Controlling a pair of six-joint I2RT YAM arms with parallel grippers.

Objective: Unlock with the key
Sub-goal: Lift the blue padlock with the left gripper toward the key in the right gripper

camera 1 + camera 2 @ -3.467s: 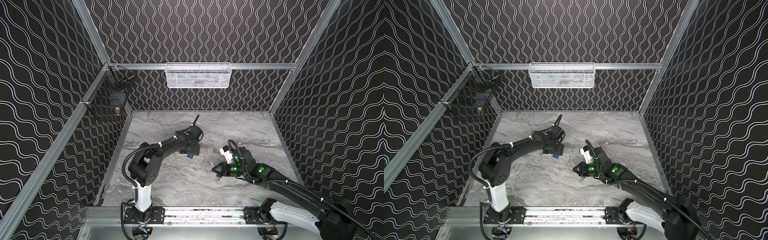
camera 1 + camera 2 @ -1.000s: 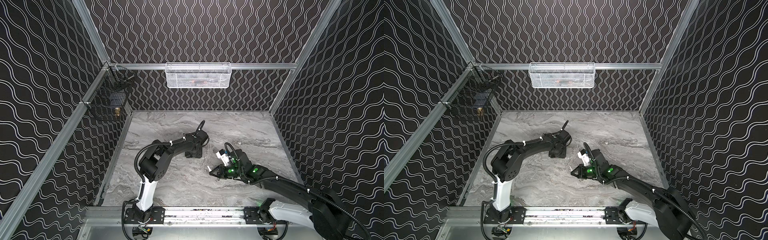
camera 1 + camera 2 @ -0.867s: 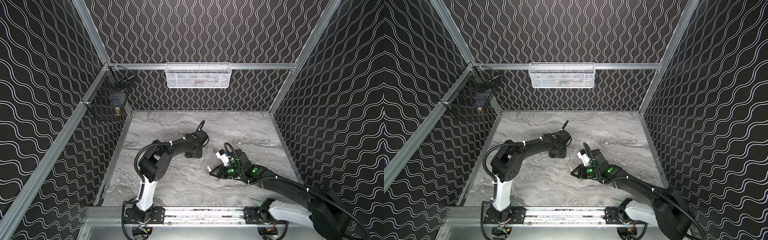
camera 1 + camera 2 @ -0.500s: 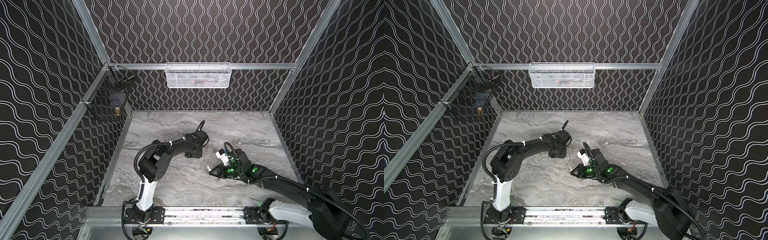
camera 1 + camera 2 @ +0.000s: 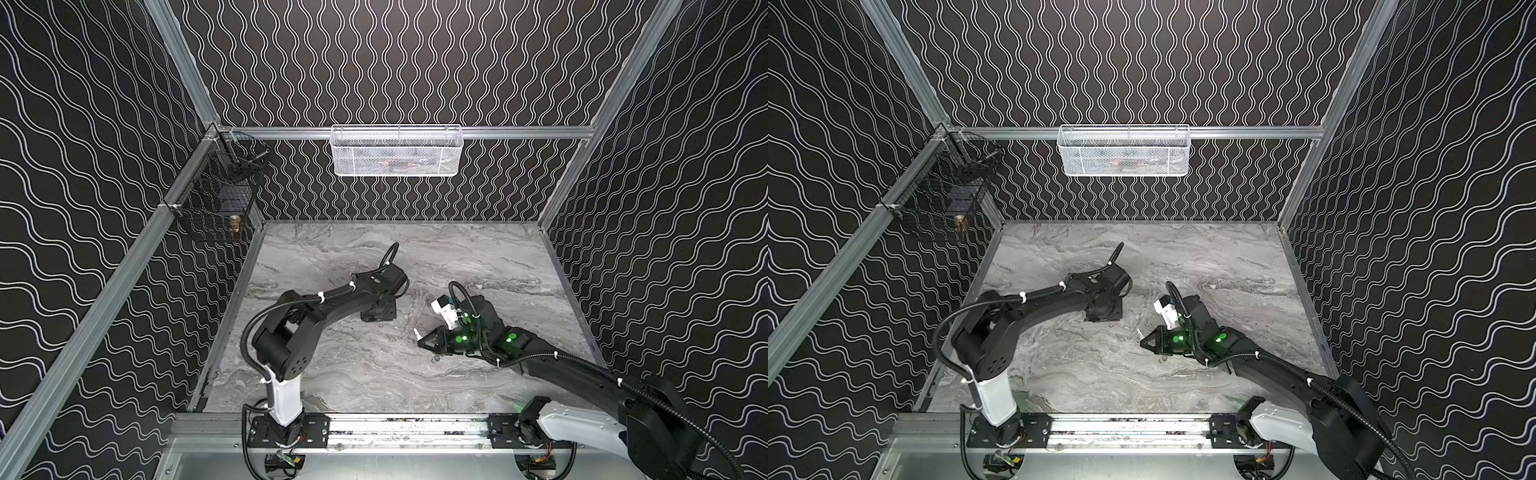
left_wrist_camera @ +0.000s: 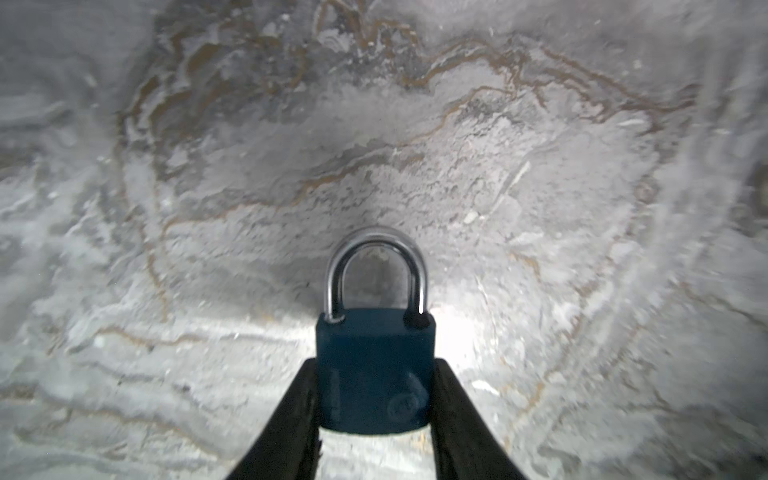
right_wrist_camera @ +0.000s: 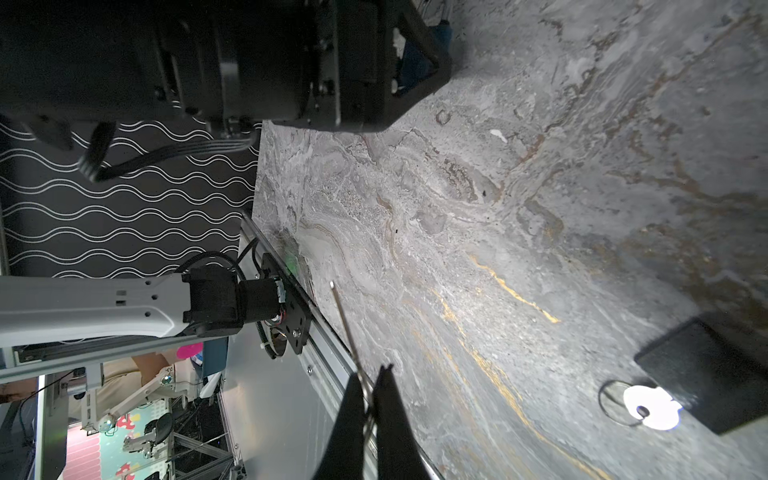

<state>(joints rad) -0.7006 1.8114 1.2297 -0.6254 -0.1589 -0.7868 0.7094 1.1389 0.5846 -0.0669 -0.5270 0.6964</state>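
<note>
The left end effector [image 6: 376, 365] grips the dark blue padlock [image 6: 374, 386] by its body, one finger pressed against each side. The padlock's steel shackle [image 6: 376, 249] is closed and points away from the wrist, low over the marbled table [image 6: 208, 166]. The right end effector [image 7: 370, 372] is clenched on the key [image 7: 344, 320]. The key's thin blade juts forward, near the padlock but not touching it.
</note>
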